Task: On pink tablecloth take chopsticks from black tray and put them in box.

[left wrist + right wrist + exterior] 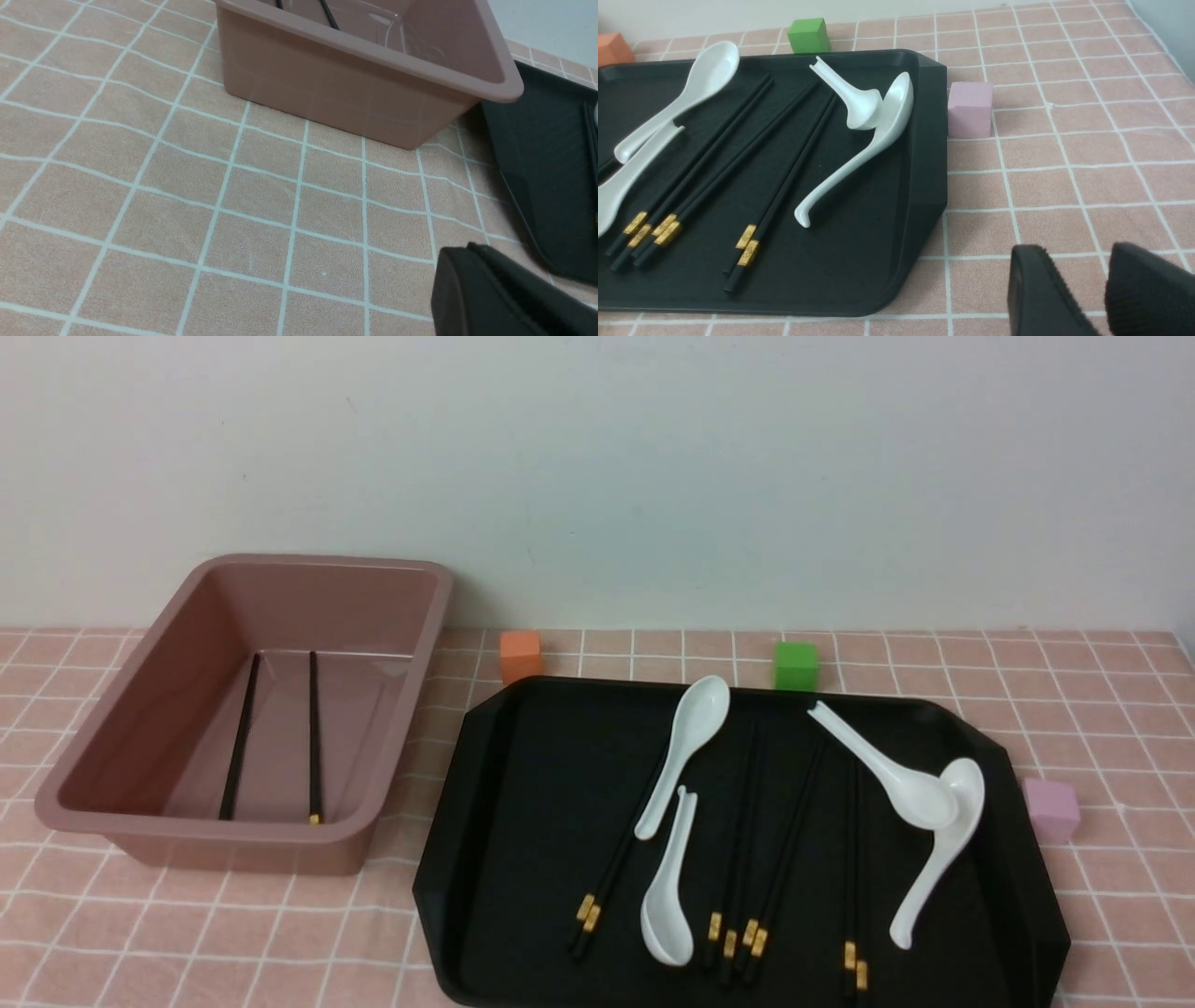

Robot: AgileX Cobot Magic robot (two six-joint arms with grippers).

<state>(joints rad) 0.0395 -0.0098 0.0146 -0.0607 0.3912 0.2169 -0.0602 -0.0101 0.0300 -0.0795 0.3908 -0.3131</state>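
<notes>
Chopsticks black, gold-banded; right gripper parted, empty; left gripper jaws shut, empty.

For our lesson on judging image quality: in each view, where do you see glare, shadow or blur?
Front view: soft even light, a pale sheen on the box floor, black tray matte. Left wrist view: the left gripper is a dark, blurred shape at the edge. Right wrist view: chopsticks sharp, right gripper soft-edged.
</notes>
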